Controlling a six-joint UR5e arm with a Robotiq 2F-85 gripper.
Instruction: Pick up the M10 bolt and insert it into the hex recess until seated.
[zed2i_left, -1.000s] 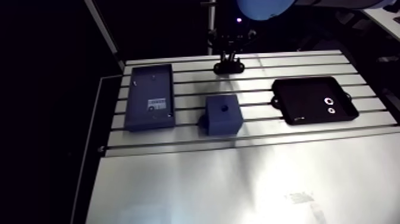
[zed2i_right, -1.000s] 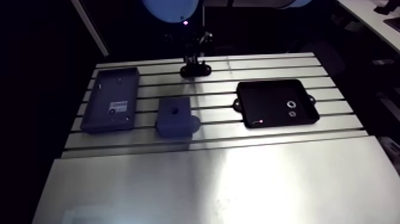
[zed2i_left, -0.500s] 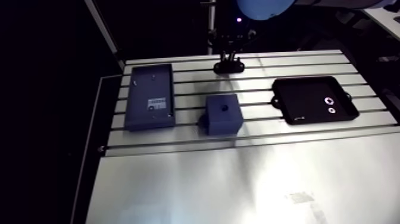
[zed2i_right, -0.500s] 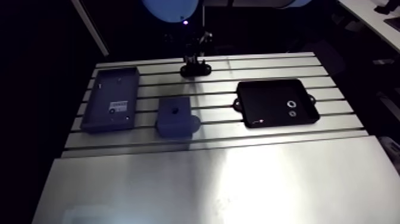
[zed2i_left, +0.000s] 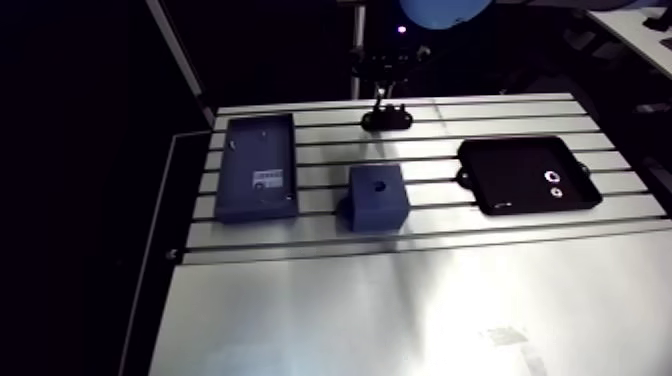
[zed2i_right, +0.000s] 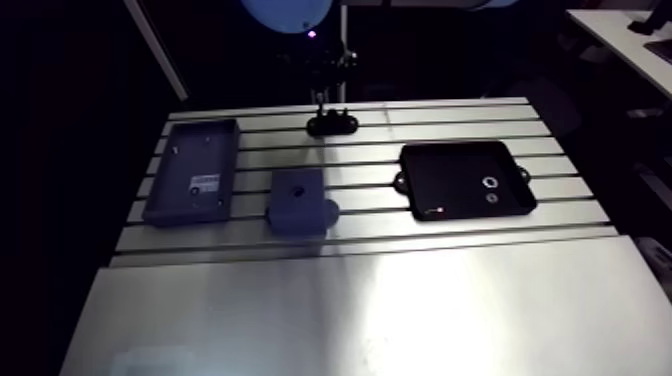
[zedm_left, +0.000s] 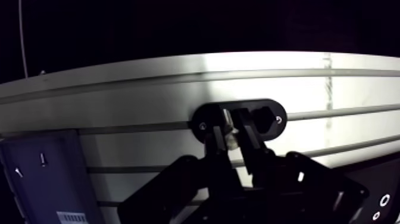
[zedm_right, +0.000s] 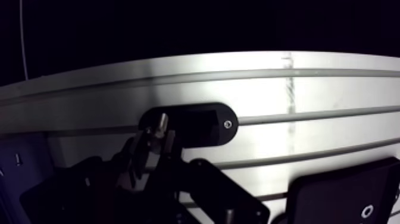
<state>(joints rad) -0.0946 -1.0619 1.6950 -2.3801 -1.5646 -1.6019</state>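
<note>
Pale metal bolt (zedm_right: 159, 125) — slim, slightly tilted

Table (zed2i_left: 400, 300) is silver, dark-slotted; gripper (zedm_left: 231, 134) and holder (zedm_left: 268, 128) beneath it black; held bolt (zedm_right: 159, 125) silvery; block (zed2i_left: 378, 196) and white-labelled tray (zed2i_left: 257, 150) blue; other tray (zed2i_left: 520, 175) black.

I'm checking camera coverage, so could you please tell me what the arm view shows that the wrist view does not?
Only the arm view shows the blue block with its hole, standing between the blue box and the black tray. Only the wrist view shows the M10 bolt clamped in the gripper, over the black oval holder. Both show the holder, the box and the tray on the slotted table.
</note>
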